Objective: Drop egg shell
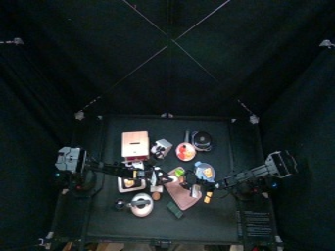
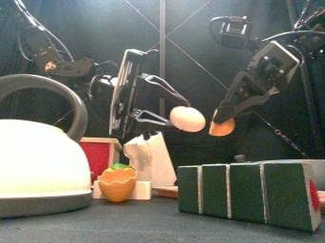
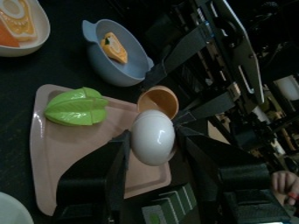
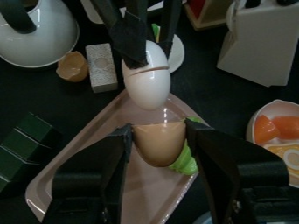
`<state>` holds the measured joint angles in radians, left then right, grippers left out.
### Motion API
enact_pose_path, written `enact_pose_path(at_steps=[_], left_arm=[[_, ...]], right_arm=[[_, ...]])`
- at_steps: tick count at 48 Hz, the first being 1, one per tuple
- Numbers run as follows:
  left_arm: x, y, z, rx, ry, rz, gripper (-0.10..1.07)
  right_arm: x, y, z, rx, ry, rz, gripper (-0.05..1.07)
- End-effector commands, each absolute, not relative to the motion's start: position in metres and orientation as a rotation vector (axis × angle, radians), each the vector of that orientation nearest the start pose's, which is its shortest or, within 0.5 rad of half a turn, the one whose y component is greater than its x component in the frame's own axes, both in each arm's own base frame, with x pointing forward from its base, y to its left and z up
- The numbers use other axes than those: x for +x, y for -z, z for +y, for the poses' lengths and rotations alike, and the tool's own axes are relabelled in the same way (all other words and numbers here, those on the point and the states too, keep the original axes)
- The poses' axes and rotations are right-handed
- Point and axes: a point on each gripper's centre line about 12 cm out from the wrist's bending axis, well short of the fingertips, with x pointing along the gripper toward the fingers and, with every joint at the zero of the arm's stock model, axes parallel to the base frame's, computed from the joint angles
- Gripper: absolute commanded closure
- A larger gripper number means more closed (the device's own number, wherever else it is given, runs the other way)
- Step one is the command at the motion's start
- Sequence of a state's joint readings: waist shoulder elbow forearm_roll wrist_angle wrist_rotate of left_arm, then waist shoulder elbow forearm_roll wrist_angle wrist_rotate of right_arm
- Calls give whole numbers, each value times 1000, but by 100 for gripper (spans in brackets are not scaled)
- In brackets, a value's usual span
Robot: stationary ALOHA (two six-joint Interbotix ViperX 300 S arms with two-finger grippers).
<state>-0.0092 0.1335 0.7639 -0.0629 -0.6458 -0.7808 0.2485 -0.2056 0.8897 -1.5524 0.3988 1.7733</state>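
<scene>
Left pincer [image 3: 149,166] clamped on whole white egg | right pincer [image 4: 162,149] clamped on brown shell half [image 4: 160,140] | both above pink tray [image 3: 70,157]

Egg glossy, smooth; tray [image 3: 70,162] matt pink, prob. plastic; kettle [image 2: 38,169] smooth white.

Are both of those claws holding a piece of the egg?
Yes, the left gripper clamps the white egg, and the right gripper clamps the orange-brown shell half.

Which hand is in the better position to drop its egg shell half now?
Probably the right hand: its brown shell half hangs over the pink tray. The left hand holds the white egg.
</scene>
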Motion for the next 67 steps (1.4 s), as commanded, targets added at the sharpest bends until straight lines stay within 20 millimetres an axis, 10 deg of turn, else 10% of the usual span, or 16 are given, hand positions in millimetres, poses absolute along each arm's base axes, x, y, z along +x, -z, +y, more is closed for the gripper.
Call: enact_pose_path(at_steps=[1,24,67], left_arm=[[400,-167,2,-820,-116,183,48],[364,-173,2,-816,-120,190,48],[364,-169,2,-814,-123,200,48]], right_arm=[[318,-182,33,1,216,610,22],[337,-186,21,35,267,599,21],[354,-173,8,34,311,634,4]])
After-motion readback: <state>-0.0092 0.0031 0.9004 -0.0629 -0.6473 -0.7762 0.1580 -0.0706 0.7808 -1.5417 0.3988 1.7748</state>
